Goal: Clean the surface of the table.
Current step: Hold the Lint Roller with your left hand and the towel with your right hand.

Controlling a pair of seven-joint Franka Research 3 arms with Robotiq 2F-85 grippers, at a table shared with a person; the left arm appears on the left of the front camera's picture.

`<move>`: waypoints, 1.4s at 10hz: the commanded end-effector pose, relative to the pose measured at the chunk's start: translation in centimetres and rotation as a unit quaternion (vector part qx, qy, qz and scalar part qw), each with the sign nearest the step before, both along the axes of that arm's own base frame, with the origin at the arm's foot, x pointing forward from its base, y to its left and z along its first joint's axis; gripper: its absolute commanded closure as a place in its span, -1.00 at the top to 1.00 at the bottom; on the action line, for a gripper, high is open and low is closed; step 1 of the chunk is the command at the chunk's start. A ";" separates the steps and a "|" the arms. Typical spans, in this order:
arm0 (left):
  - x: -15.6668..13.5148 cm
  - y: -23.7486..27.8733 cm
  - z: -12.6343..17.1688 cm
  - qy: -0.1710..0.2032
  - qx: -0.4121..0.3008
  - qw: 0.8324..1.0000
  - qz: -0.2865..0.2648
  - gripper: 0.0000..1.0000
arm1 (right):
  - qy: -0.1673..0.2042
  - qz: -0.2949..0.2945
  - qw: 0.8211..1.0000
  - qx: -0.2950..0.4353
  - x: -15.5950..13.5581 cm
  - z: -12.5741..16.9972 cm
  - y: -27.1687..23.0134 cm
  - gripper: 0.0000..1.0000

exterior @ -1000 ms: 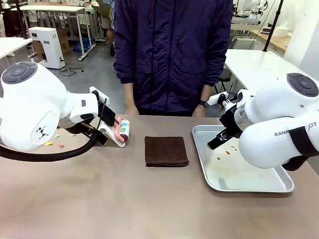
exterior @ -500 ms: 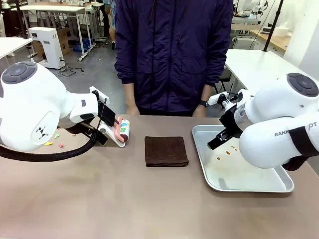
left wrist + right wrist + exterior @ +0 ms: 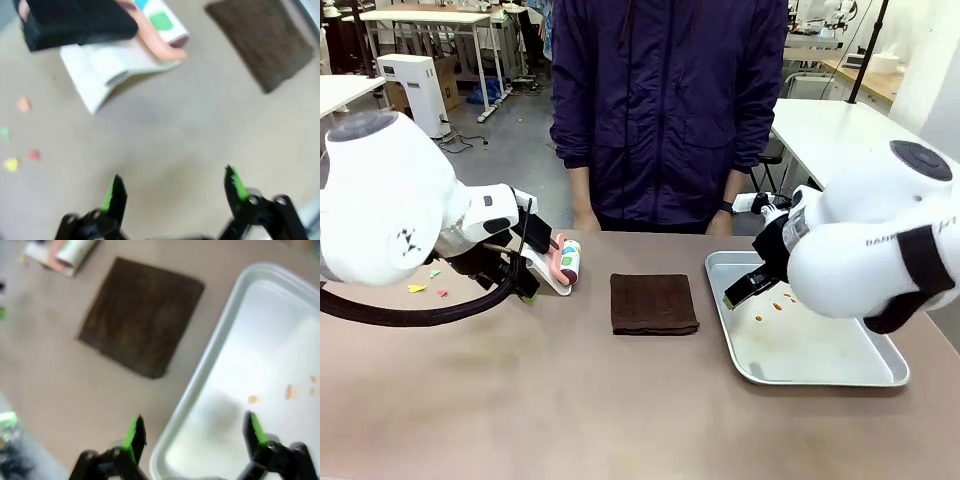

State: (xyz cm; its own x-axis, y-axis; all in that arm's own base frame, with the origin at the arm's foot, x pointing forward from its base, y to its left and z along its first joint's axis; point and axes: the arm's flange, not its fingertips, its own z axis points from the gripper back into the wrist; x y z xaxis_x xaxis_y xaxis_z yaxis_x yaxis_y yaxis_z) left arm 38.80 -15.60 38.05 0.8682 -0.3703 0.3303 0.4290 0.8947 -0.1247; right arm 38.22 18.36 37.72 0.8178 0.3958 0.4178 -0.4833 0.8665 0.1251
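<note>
The table [image 3: 570, 400] has a matte brown-taupe top. A folded dark brown cloth [image 3: 654, 303] lies flat at its middle. Small coloured scraps [image 3: 420, 288] are scattered at the far left. My left gripper [image 3: 525, 290] hangs open low over the table beside a white dustpan [image 3: 545, 272]. In the left wrist view its fingertips [image 3: 115, 192] stand wide apart over bare tabletop, with the dustpan [image 3: 97, 75], cloth [image 3: 260, 37] and scraps [image 3: 22, 104] ahead. My right gripper [image 3: 740, 290] is open over the tray's left rim; in its wrist view it [image 3: 194, 432] holds nothing, with the cloth [image 3: 140, 315] beyond.
A silver tray [image 3: 840, 375] at the right holds a few orange crumbs [image 3: 775, 305], also seen as crumbs [image 3: 252, 399] in the tray [image 3: 235, 315]. A pink-and-white brush [image 3: 566, 260] rests on the dustpan. A person in a dark jacket [image 3: 665, 110] stands at the far edge.
Both arms have shifted. The left gripper has moved slightly beside the dustpan, and the right gripper has moved slightly left over the tray's rim. Cloth, dustpan and tray stay put.
</note>
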 end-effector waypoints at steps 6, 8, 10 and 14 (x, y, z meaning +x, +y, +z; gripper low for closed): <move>-5.0 12.8 10.3 0.022 -0.316 0.949 -0.006 1.00 | 0.103 -0.118 0.942 0.297 -4.9 11.3 -10.1 1.00; -6.5 20.1 10.0 0.005 -0.383 0.923 0.043 1.00 | 0.076 -0.152 0.910 0.379 -7.7 12.1 -16.4 1.00; -6.9 22.9 8.2 -0.007 -0.435 0.894 0.109 1.00 | 0.061 -0.202 0.865 0.455 -9.9 11.6 -23.7 1.00; -6.1 27.3 3.3 -0.009 -0.510 0.830 0.224 1.00 | 0.055 -0.287 0.789 0.541 -11.6 6.1 -32.2 1.00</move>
